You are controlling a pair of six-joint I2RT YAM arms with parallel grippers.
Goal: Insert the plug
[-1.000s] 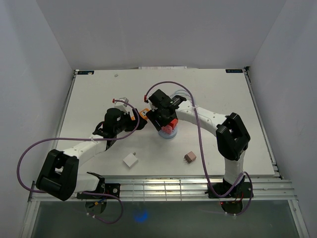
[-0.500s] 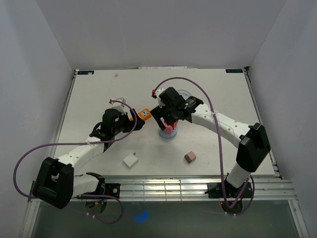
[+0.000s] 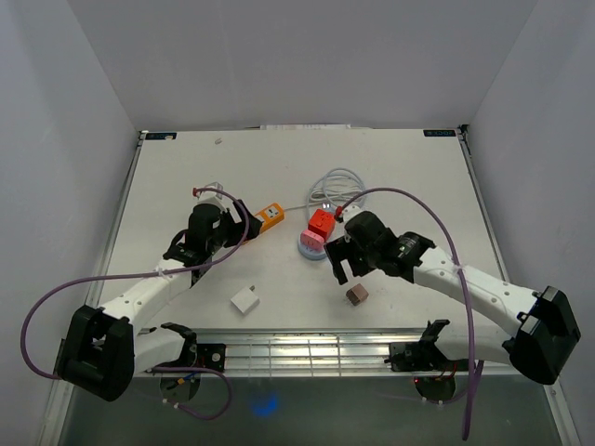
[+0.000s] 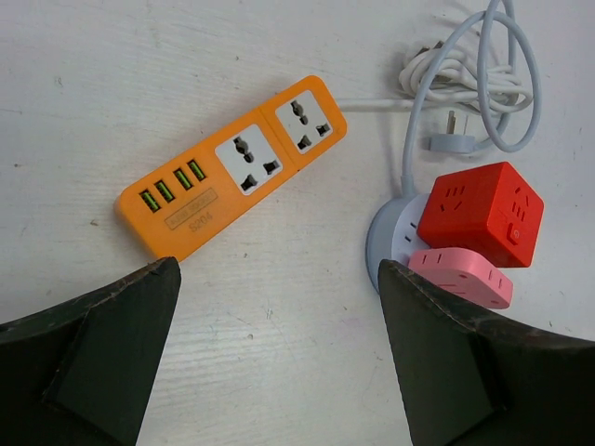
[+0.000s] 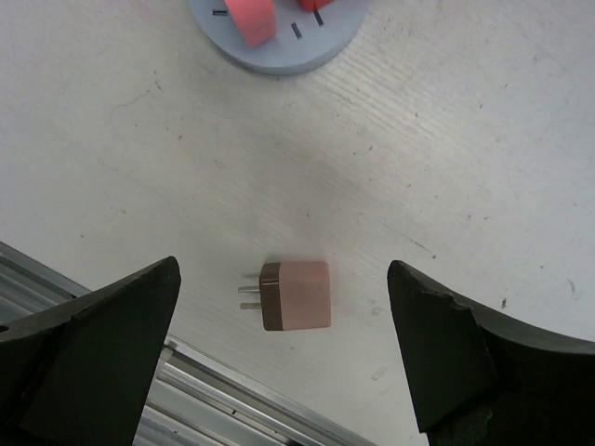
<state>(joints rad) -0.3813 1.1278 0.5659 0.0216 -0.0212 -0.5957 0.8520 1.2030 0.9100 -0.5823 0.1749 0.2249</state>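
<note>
My right pincer (image 5: pixel 282 271) hangs with its jaws wide apart, gripping nothing. The pink-and-brown plug (image 5: pixel 296 295) lies on its side on the bench (image 5: pixel 465 139), lower centre of that wrist view, prongs pointing left. My left pincer (image 4: pixel 279 269) is equally spread, near the orange power strip (image 4: pixel 232 167).

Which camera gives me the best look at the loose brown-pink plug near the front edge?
Right wrist: the plug lies near mid-frame, large and sharp, its two prongs pointing left in the picture. The top view shows the plug only as a small block, its prongs unreadable. The left wrist view misses it entirely.
</note>
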